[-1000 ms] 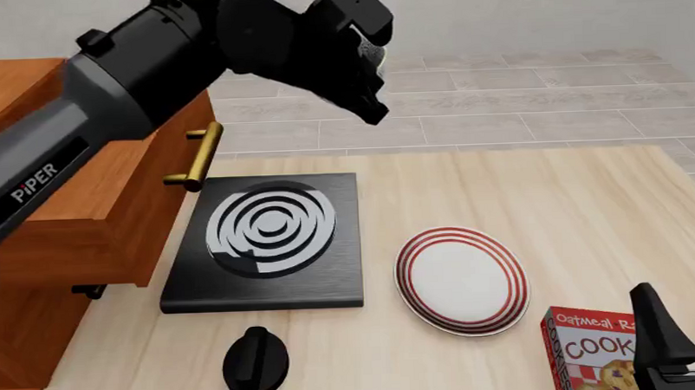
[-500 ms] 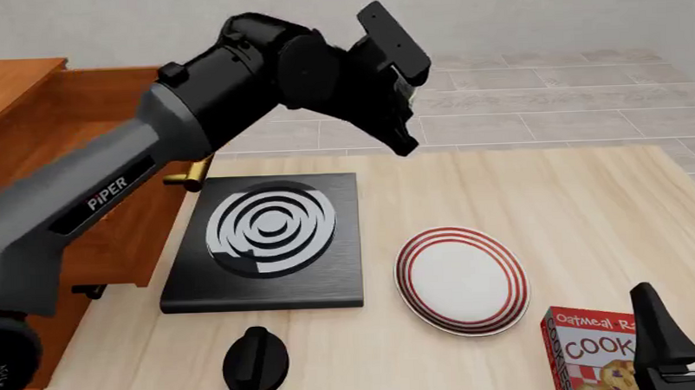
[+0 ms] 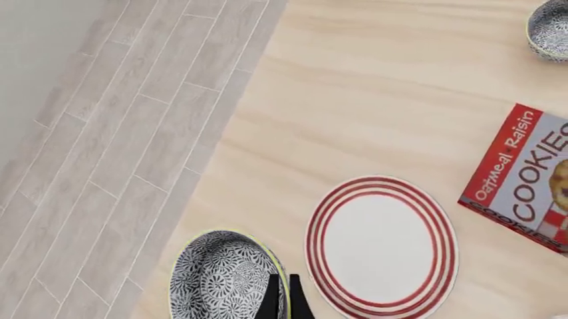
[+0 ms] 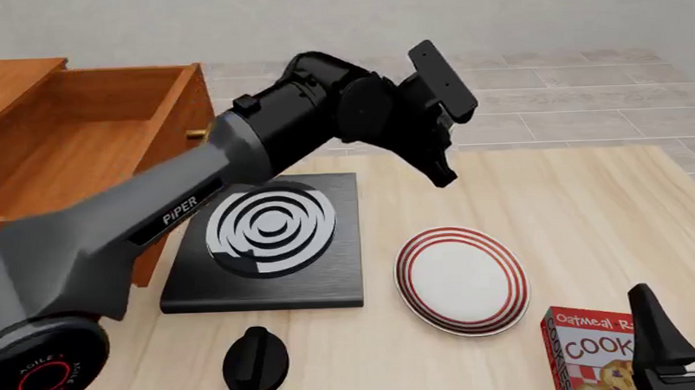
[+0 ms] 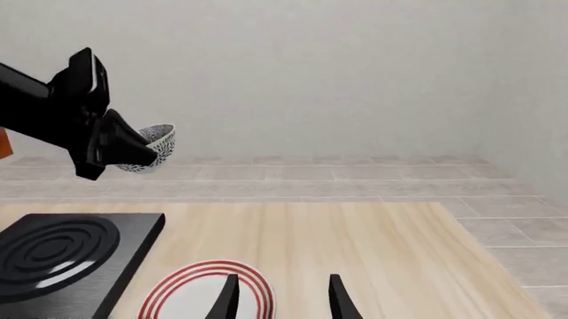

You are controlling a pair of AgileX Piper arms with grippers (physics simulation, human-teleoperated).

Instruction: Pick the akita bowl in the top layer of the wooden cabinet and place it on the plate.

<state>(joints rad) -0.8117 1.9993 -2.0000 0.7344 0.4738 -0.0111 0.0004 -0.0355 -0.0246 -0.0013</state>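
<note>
The akita bowl [image 3: 220, 278], white with dense dark-blue speckles, hangs in the air with my left gripper [image 3: 281, 297] shut on its rim. In the right wrist view the bowl [image 5: 153, 147] sits at the tip of the left gripper [image 5: 124, 151], high above the table. From the front, the left gripper [image 4: 436, 148] hovers behind the plate [image 4: 461, 279] and hides the bowl. The red-ringed plate [image 3: 382, 246] lies bare beside the bowl. The wooden cabinet [image 4: 26, 258] stands at the left with its top layer [image 4: 92, 143] pulled out. My right gripper [image 5: 282, 300] is open, low at the front right.
A black square stove [image 4: 273, 237] with white rings lies between cabinet and plate, with a black knob [image 4: 256, 361] in front of it. A red cookie box [image 4: 590, 351] stands by my right gripper [image 4: 677, 344]. Another speckled bowl [image 3: 550, 26] rests on the table past the box.
My left arm has swung right and down from the open drawer, carrying the bowl past the stove toward the plate. The right arm has not moved.
</note>
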